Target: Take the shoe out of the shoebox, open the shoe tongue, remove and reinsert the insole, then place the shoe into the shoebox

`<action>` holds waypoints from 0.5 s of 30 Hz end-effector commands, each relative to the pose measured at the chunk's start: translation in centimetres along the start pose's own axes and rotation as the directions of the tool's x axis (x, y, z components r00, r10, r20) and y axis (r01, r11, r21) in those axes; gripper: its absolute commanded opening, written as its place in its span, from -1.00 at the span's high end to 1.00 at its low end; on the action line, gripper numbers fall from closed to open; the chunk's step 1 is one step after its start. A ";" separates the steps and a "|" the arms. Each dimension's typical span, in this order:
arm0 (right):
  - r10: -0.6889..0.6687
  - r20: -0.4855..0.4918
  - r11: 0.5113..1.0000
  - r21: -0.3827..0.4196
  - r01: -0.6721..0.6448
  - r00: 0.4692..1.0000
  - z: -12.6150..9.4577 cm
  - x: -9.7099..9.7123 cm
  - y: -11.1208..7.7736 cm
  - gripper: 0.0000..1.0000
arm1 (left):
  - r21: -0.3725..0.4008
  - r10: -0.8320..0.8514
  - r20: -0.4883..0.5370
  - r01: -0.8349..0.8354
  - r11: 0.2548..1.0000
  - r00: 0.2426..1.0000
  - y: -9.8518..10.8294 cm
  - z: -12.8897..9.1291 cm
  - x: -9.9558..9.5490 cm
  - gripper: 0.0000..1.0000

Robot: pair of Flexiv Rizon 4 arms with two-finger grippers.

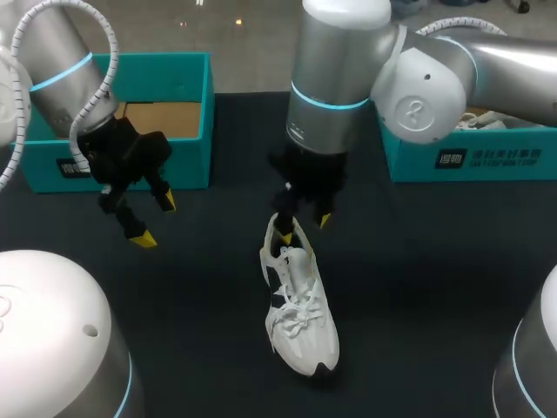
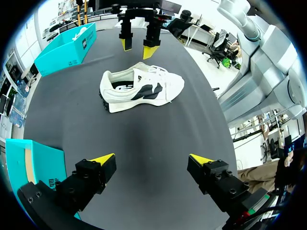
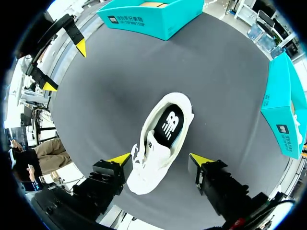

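White shoe (image 1: 300,309) lies on the surface (image 1: 435,287), heel under the open right tool (image 1: 305,228); open left tool (image 1: 155,219) hangs well apart.

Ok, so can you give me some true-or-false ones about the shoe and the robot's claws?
1. The shoe lies on the dark table, outside the boxes. True.
2. The left claw is holding the shoe. False: it is open and well apart from the shoe, near the left box.
3. The right claw hangs above the shoe, open, not gripping it. True.
4. The insole lies on the table beside the shoe. False: the dark insole is inside the shoe.
5. There is only one teal box. False: there are two, the left box and the right box.
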State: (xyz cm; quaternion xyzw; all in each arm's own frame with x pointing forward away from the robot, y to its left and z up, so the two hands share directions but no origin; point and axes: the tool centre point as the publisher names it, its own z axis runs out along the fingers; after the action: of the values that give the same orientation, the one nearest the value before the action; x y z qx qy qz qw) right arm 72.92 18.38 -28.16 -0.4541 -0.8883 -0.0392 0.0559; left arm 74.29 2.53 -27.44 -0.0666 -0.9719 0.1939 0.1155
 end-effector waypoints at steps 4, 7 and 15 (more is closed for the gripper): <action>-0.274 0.057 0.960 -0.041 0.276 0.960 0.3 -0.8 1.0 -1.00 | -0.002 0.000 0.000 0.000 1.000 1.000 0.0 0.0 0.0 -1.00; -0.424 0.063 0.899 -0.093 0.429 0.903 0.6 -1.5 1.3 -1.00 | -0.002 0.000 0.000 0.000 1.000 1.000 0.0 0.0 0.0 -1.00; -0.794 0.070 0.590 -0.150 0.793 0.604 0.1 -2.3 1.6 -1.00 | -0.002 0.000 0.000 0.000 1.000 1.000 0.0 0.0 0.0 -1.00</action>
State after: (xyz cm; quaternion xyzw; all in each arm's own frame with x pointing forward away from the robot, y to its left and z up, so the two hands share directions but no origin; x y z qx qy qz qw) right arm 75.69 18.23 -28.64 -0.2555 -0.9635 -0.0786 0.0112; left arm 74.29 2.53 -27.44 -0.0666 -0.9719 0.1939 0.1155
